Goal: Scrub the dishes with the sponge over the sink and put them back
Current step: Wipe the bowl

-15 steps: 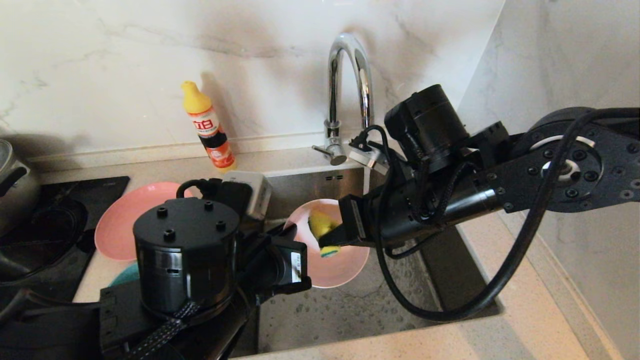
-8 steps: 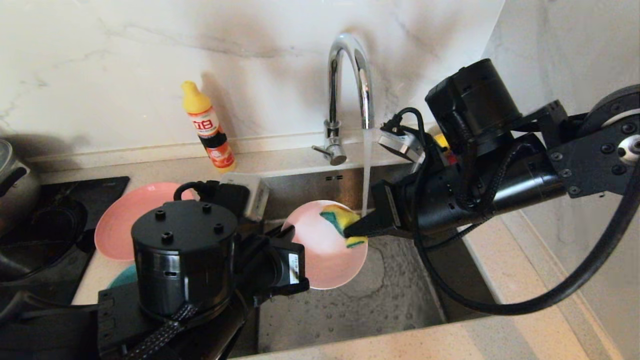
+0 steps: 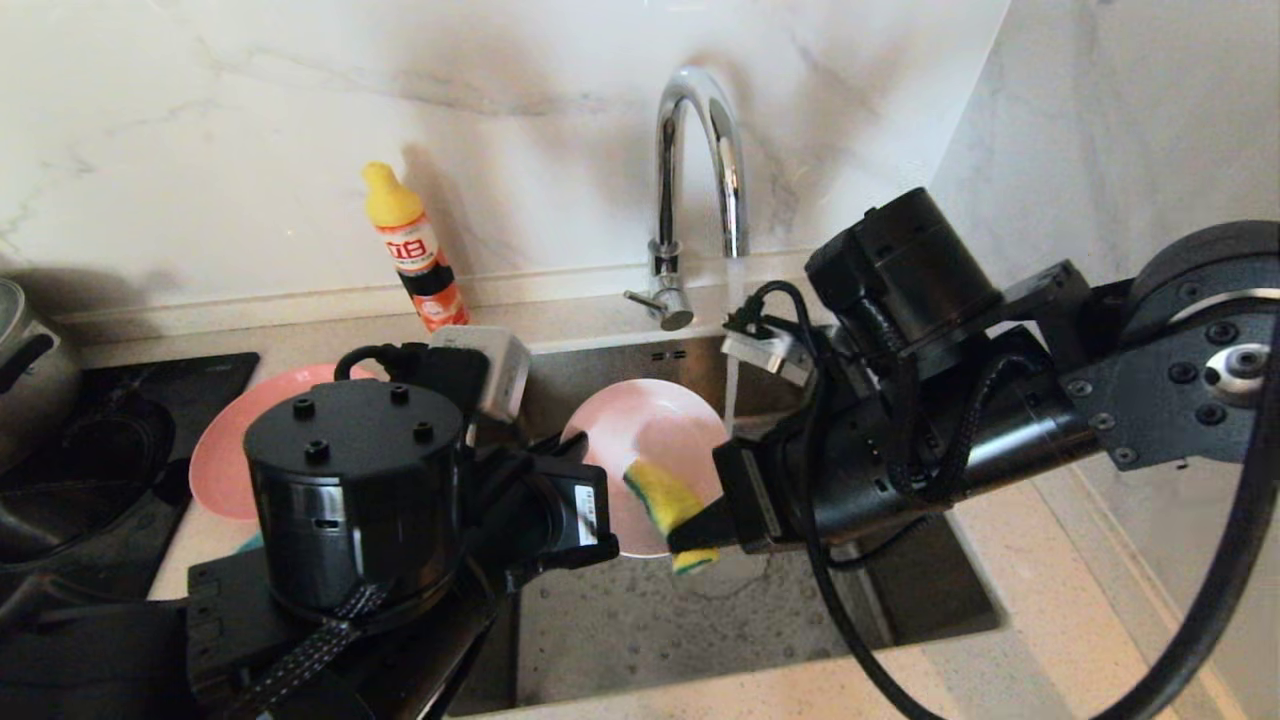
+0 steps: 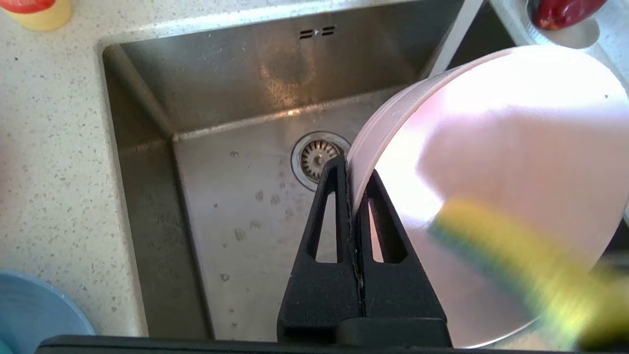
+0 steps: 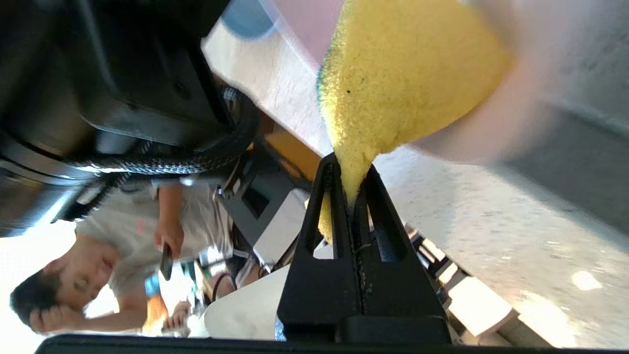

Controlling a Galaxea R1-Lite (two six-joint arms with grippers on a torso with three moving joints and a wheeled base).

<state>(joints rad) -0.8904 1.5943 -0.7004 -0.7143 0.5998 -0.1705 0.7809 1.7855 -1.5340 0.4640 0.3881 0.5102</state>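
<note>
**Sponge on the pink bowl, over the sink**

While water runs from the tap (image 3: pixel 700 150), your pink bowl (image 3: pixel 640 440) hangs tilted on edge above the sink (image 3: pixel 640 630), its hollow facing the right arm. The left gripper (image 4: pixel 350 169) has its fingers pressed together on the bowl's rim, one finger inside the wall and one outside; in the left wrist view the drain (image 4: pixel 317 157) sits just behind that pinch, well below it. The sponge (image 3: pixel 672 505) lies against the lower part of the bowl's inner face, yellow side out with its green layer along one edge. The right gripper (image 5: pixel 350 196) pinches the sponge by one end, so the foam bulges out beyond the fingertips and meets the bowl. You can see the stream falling just beside the bowl's far edge, between it and the right arm.

On the counter to the left of the sink, a pink plate (image 3: pixel 225 460) rests partly hidden behind your left arm, with a sliver of teal showing below it. A blue dish (image 4: pixel 34 314) lies on the counter near the sink's corner. A yellow-capped bottle (image 3: pixel 415 250) stands against the wall, and a pot (image 3: pixel 25 370) sits at the far left on the dark hob (image 3: pixel 120 420).
</note>
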